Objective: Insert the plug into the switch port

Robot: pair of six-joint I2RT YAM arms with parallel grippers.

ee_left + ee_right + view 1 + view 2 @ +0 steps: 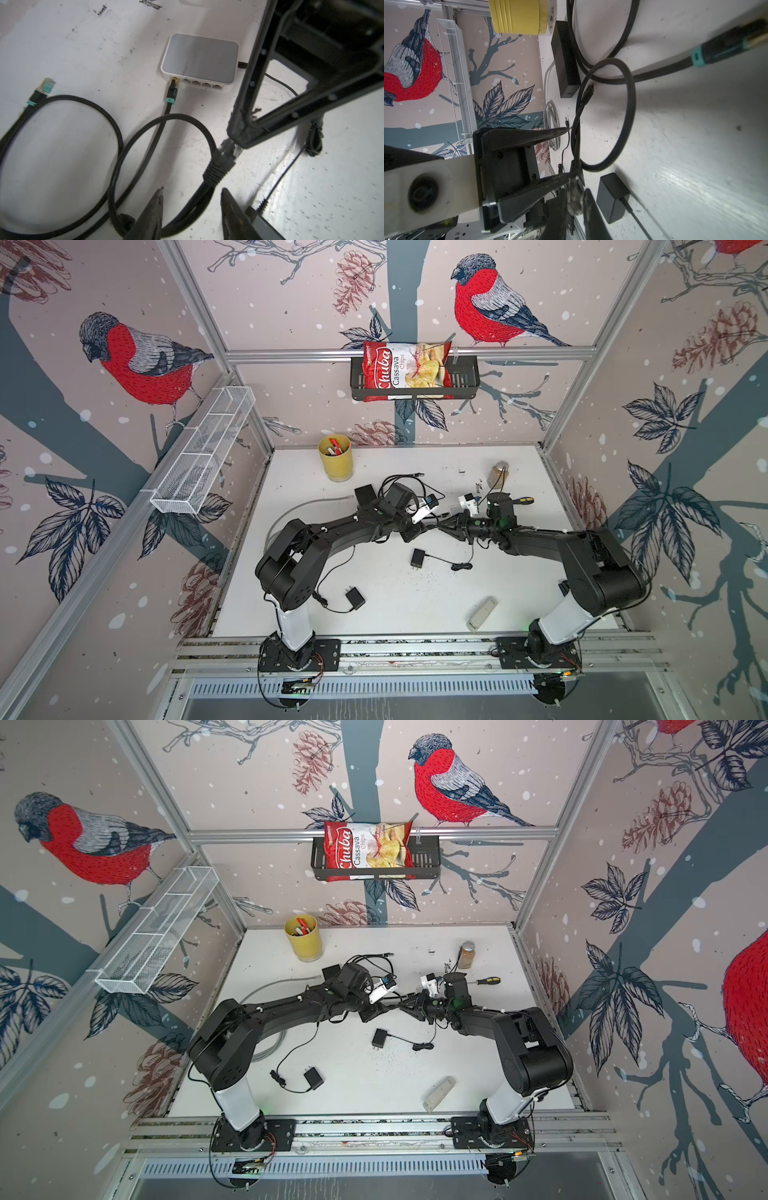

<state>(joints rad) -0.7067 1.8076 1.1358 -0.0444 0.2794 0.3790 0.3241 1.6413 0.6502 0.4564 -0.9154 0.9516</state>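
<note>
Left gripper [192, 189], jaws apart astride black cable [204, 187]; right gripper [576, 192] clamped on clear plug [229, 148], near switch [199, 60].

Both top views are bright and evenly lit from overhead. The white table [374, 605] carries only faint, soft shadows under the arms [332, 531], and the metal posts [195, 315] lean hard outward toward the corners, as a wide lens gives. In the left wrist view the switch [199, 58] is fairly sharp, the fingers [148, 218] nearest the lens are dark and soft, and a pale sheen lies on part of the table. The right wrist view is dimmer, with a broad shadow across the table, streaky glare beside it, and the plug [574, 199] blurred close to the lens.
</note>
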